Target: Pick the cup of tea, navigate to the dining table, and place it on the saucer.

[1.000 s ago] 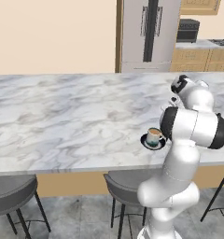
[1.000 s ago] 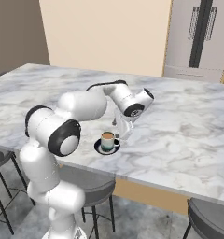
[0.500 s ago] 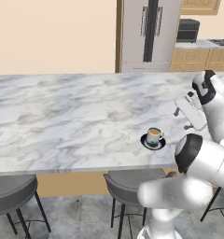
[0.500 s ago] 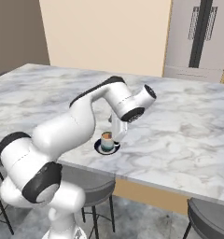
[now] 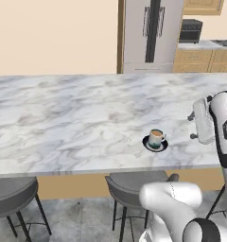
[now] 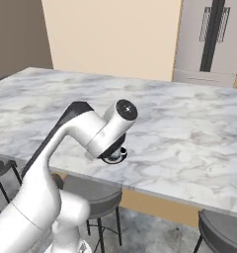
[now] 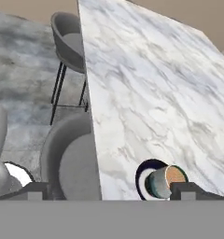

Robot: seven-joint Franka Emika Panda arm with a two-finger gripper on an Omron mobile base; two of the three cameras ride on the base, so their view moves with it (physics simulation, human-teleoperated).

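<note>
Left base view: cup of tea (image 5: 156,137) on saucer (image 5: 155,144), marble dining table (image 5: 63,123); hand (image 7: 109,190) released, apart.

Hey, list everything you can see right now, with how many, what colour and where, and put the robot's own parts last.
cup of tea: one, whitish with a teal lower band, brown liquid inside, standing on the saucer.
saucer: one, dark, near the front edge of the dining table.
dining table: one, white-grey marble top on a tan base, across the scene.
stools: grey, round, along the table's near side; at least two in the left base view.
fridge: one, grey, against the back wall.
cabinets: tan wood, back right, with a dark appliance on top.
arm: one, white with dark joints, raised over the table edge.
tool: one, dark fingertips, open, clear of the cup.
</note>
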